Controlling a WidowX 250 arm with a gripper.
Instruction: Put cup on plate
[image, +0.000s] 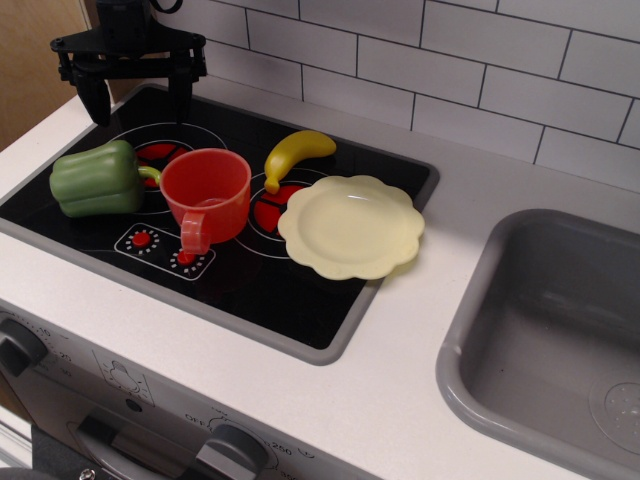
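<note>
Crowding is the risk: the cup (207, 205) stands upright just left of the plate (351, 226), touching the green pepper (98, 180). The gripper (138, 103) hangs behind the pepper, fingers (100, 102) apart and empty; descending, they may well knock it.

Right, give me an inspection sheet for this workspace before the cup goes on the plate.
Surface: black toy stovetop set in a white counter.
Cup: red-orange cup upright on the stovetop, handle toward the camera, nothing visible inside.
Plate: pale yellow plate right of the cup, nothing on it, partly overhanging the stovetop's edge.
Clutter: green pepper left of the cup; banana behind cup and plate.
Gripper: black gripper at the back left, open, holding nothing.
Cables: one dark cable loop at the top, above the gripper.
Surroundings: grey sink at right; white tiled wall behind; oven knobs in front.
</note>
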